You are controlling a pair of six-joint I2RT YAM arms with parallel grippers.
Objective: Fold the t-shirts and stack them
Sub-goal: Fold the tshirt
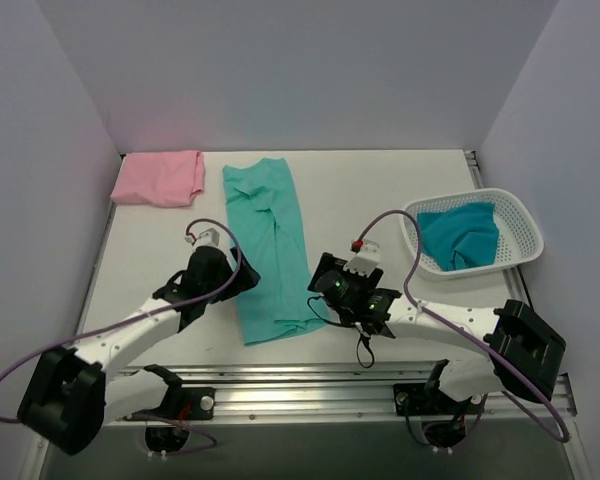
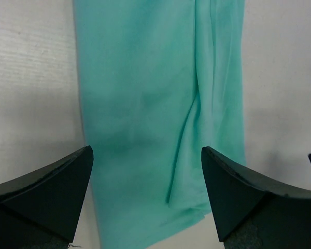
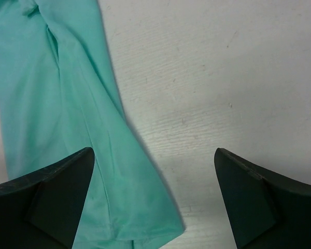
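A light mint-green t-shirt (image 1: 269, 248) lies folded into a long narrow strip down the middle of the table; it also shows in the left wrist view (image 2: 155, 104) and the right wrist view (image 3: 57, 114). A pale pink t-shirt (image 1: 160, 178) lies folded at the back left. A darker teal t-shirt (image 1: 462, 235) is bunched in the basket. My left gripper (image 1: 242, 272) is open and empty just left of the strip's near half. My right gripper (image 1: 318, 282) is open and empty just right of the strip's near end.
A white mesh basket (image 1: 520, 222) stands at the right. The table (image 1: 360, 190) is white, with pale walls at the back and sides. A metal rail (image 1: 310, 385) runs along the near edge by the arm bases.
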